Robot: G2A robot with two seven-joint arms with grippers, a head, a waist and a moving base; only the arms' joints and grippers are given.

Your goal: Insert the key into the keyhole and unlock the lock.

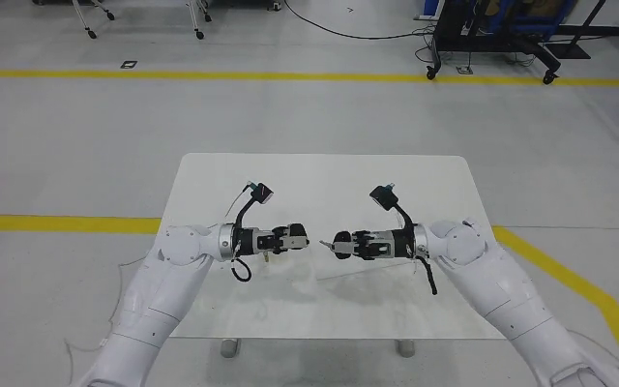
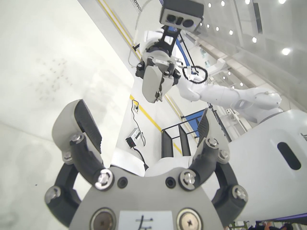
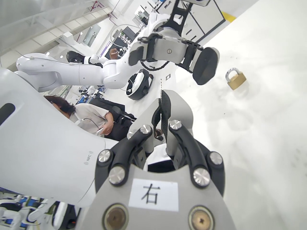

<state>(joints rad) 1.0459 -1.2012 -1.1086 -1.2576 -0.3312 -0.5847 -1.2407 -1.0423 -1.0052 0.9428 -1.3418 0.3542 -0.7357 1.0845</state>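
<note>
A brass padlock [image 3: 236, 80] with a steel shackle lies on the white table [image 3: 263, 120], beyond the left gripper. My right gripper [image 3: 161, 101] is shut on the key [image 3: 160, 89], whose thin toothed edge sticks out past the fingertips. In the left wrist view the right gripper [image 2: 157, 94] hangs in the air with a small metal tip at its end. My left gripper [image 2: 141, 118] is open with nothing between its pads. In the top view the left gripper [image 1: 295, 235] and right gripper [image 1: 340, 243] face each other a short way apart over the middle of the table.
The white table [image 1: 319, 184] has bare room behind and in front of both arms. Its edges lie near each arm's elbow. A yellow floor line [image 1: 77, 223] runs past either side of the table.
</note>
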